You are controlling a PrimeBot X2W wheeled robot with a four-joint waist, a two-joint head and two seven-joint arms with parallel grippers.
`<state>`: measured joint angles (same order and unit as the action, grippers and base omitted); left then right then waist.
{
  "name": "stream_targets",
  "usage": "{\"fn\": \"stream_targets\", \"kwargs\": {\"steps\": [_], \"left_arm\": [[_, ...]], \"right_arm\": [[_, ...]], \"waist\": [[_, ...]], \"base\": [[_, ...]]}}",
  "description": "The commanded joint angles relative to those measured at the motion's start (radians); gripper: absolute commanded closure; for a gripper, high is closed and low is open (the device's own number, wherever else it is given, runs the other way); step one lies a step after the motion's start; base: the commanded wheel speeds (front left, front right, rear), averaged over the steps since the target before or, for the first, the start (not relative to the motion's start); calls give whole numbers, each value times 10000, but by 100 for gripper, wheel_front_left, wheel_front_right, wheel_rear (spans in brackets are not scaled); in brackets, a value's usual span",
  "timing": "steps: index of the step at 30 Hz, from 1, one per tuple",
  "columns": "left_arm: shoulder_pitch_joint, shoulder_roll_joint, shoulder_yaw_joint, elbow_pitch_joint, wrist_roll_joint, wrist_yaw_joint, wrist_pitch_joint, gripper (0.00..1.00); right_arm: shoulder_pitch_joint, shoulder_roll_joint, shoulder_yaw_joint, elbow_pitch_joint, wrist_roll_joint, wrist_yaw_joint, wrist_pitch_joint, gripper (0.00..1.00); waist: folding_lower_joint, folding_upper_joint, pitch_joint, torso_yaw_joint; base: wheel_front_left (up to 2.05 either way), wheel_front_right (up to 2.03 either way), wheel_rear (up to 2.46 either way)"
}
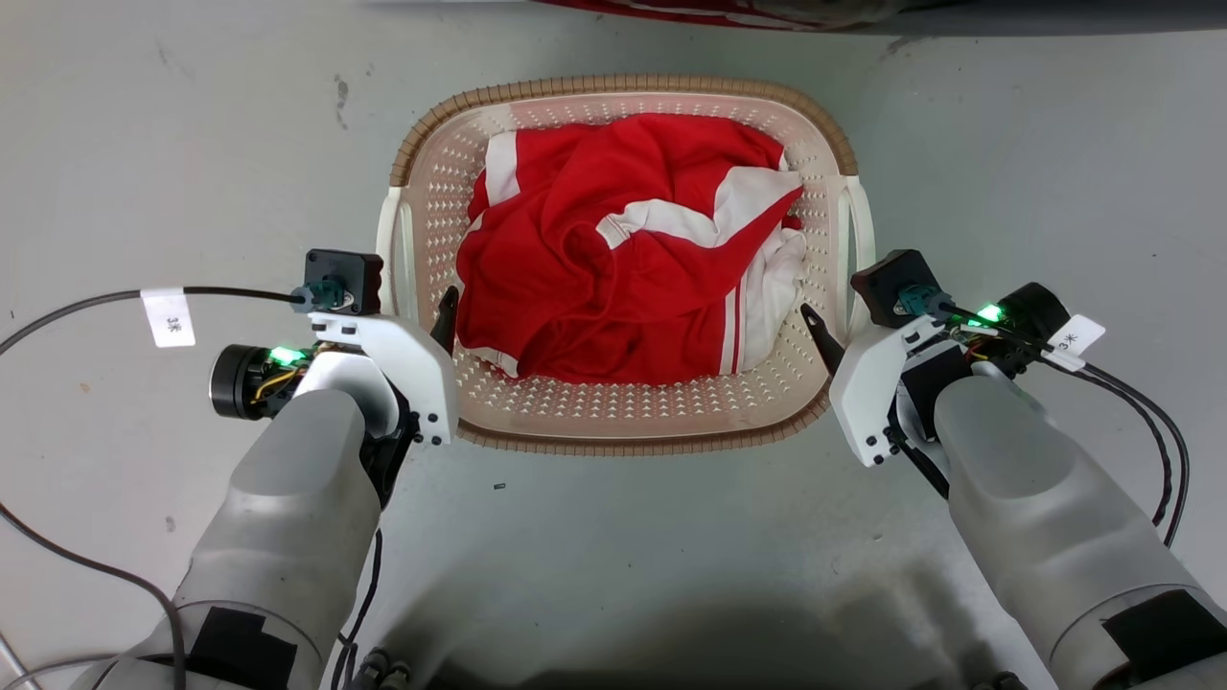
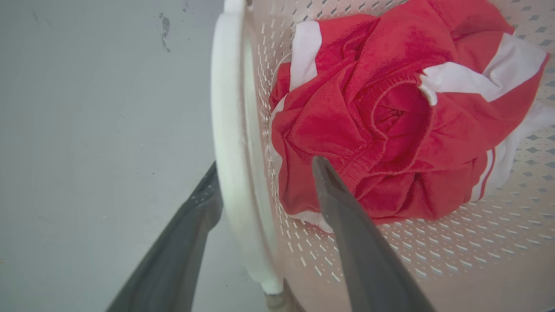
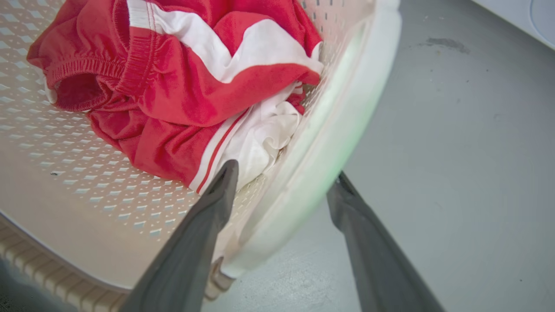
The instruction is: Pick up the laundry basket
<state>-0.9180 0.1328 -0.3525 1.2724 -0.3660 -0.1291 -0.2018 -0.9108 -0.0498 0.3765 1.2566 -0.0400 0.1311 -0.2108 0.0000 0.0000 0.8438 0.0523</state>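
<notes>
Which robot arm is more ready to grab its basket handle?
Left, but only just, I think. The left gripper and right gripper are both open, each straddling a white handle of the basket. The left handle seems deeper between the fingers; the right handle is straddled nearer its end.

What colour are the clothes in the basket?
The clothes are red with white stripes and patches; the head view shows them best.

— Is the light falling evenly?
— Bright and soft — a shadow (image 1: 671, 632) is pooling on the floor (image 1: 144, 144) near the bottom.
— Any blur?
— The handle (image 3: 338, 138) is smearing, perhaps tinting green.
</notes>
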Motion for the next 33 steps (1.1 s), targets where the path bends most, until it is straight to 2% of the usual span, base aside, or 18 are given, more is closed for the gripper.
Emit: {"fn": "stream_targets", "kwargs": {"steps": [1,3,4,5,6,16,27,33], "left_arm": [[-133,-5,-40,28,-36,-18,46,0],[-166,24,-175,44,-76,-18,103,0],[-172,44,-236,55,-96,-18,121,72],[-175,59,-289,59,-129,-18,126,100],[-169,48,-345,67,-159,-18,161,100],[63,-59,-717,113,-480,-7,176,100],[720,-307,-1325,89,-1084,-9,876,100],[1202,-233,-1746,-59,-1591,-26,1273,100]], "right_arm": [[-172,-9,21,12,57,-7,4,0],[-196,-9,51,34,72,-7,31,0],[-213,-9,53,46,76,-7,72,53],[-233,-9,44,55,68,-7,59,95],[-243,-9,48,67,44,-7,77,100],[-8,-15,176,133,160,12,132,100],[846,33,1240,-54,1304,18,802,100],[1305,57,1988,-215,2086,24,1234,100]], "waist": [[0,0,38,8],[0,0,86,13],[0,0,105,13],[0,0,120,11],[0,0,130,11],[0,0,-292,56],[0,0,-1885,23],[0,0,-2848,-102]], "base": [[0,0,0],[0,0,0],[0,0,0],[0,0,0],[0,0,0],[0,0,0],[0,0,0],[0,0,0]]}}
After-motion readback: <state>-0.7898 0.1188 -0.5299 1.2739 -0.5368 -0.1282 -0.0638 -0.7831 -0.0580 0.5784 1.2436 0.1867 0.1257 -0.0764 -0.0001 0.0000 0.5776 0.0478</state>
